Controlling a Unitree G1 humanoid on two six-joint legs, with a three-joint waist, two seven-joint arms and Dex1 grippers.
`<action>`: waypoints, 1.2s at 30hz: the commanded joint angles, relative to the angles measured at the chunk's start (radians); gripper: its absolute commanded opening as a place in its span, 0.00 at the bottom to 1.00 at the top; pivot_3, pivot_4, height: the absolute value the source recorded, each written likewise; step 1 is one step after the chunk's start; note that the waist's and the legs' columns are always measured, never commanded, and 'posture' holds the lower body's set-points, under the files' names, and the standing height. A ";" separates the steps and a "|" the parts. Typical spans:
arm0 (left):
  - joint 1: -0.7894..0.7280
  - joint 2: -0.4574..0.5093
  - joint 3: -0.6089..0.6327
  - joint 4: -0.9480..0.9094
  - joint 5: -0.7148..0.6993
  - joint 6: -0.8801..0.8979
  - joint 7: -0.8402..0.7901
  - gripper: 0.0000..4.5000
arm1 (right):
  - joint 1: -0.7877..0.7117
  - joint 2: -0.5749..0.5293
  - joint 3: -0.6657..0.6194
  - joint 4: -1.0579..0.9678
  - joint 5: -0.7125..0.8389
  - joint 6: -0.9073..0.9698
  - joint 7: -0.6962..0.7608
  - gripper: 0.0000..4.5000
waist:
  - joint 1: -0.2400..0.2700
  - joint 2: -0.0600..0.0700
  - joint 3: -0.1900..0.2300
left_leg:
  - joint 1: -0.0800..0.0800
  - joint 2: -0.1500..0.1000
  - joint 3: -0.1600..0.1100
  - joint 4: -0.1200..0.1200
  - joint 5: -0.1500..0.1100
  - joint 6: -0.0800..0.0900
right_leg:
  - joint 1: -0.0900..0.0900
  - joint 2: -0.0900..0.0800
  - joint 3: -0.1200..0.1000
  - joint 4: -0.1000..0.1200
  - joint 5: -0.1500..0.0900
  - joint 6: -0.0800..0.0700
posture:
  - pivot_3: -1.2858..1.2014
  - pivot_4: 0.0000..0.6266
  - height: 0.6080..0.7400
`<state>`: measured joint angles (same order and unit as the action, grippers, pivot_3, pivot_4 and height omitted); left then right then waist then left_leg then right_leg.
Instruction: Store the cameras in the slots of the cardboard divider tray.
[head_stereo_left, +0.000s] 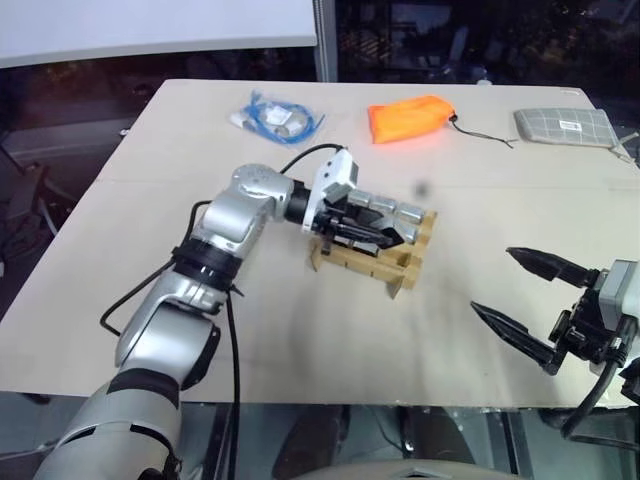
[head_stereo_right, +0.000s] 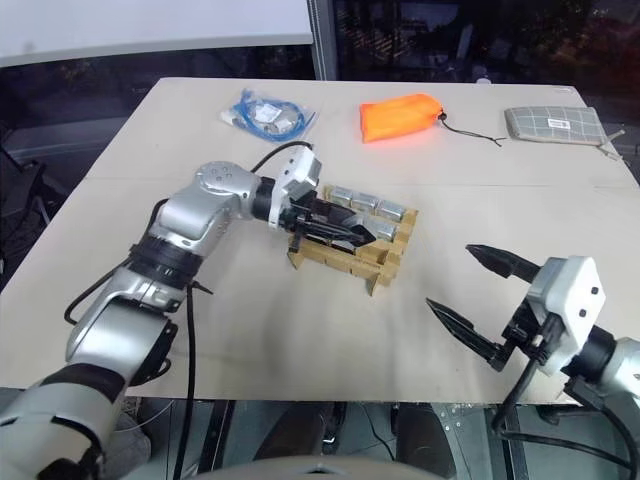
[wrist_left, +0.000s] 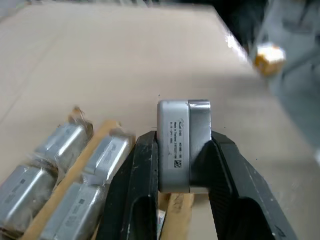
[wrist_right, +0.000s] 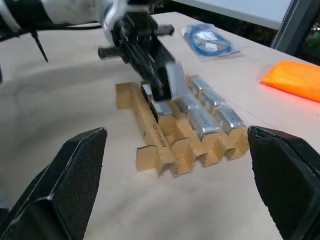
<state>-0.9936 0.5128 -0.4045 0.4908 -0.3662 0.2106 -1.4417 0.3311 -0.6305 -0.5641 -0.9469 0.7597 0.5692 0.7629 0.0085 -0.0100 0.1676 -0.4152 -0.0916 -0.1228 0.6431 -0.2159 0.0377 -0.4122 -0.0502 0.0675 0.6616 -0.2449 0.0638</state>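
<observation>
On the beige table (head_stereo_left: 150, 200), seen from the head views, the cardboard divider tray (head_stereo_left: 405, 272) lies near the middle, and the left gripper (head_stereo_left: 365, 232) reaches over it from the left side with its fingers closed on one camera, which is hard to pick out there. Several cameras (head_stereo_right: 372, 207) already sit in the far slots, so I judge that the task is well advanced and this one goes into a near slot. The right gripper (head_stereo_right: 470, 283) hangs well apart from the tray, near the table edge, with its two fingers spread wide and nothing between them; it seems to wait out of the way. An orange pouch (head_stereo_left: 410, 118), a grey checked pouch (head_stereo_left: 565, 126) and a bag of blue cable (head_stereo_left: 275, 117) rest at the far side, untouched. From the left wrist view, the held camera (wrist_left: 182, 145) stands upright, edge-on, pinched by its two flat sides, probably so it can slide down between the divider strips. From the right wrist view, the left gripper holds this camera just above the tray, beside the filled slots.
</observation>
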 joint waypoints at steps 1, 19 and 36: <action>-0.077 -0.043 -0.002 0.150 0.097 -0.147 -0.073 0.16 | 0.021 -0.010 -0.031 -0.042 0.030 -0.030 -0.031 0.99 | 0.003 0.000 0.000 | 0.000 0.000 0.000 0.000 0.000 0.000 | 0.000 0.000 0.000 0.000 0.000 0.000 | 0.52 0.24 1.00; -0.198 -0.195 0.038 0.410 0.292 -0.271 -0.110 0.16 | 0.097 -0.028 -0.040 -0.030 0.001 -0.109 -0.066 0.99 | -0.008 -0.002 0.001 | -0.001 0.000 -0.002 0.006 -0.001 0.001 | 0.002 0.002 -0.003 0.002 0.000 0.001 | 0.52 0.24 1.00; -0.208 -0.208 0.226 0.246 0.193 -0.112 -0.056 0.97 | 0.118 -0.019 0.035 -0.025 -0.060 -0.129 -0.099 1.00 | -0.020 -0.002 0.001 | -0.001 0.000 -0.003 0.006 -0.001 0.001 | 0.003 0.002 -0.004 0.002 0.000 0.001 | 0.52 0.24 1.00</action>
<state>-1.1801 0.2876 -0.2310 0.8306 -0.1164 0.0369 -1.5065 0.4475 -0.6553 -0.5399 -0.9585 0.7071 0.4537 0.6787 -0.0116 -0.0120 0.1686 -0.4161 -0.0919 -0.1264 0.6494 -0.2164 0.0388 -0.4094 -0.0480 0.0639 0.6636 -0.2448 0.0650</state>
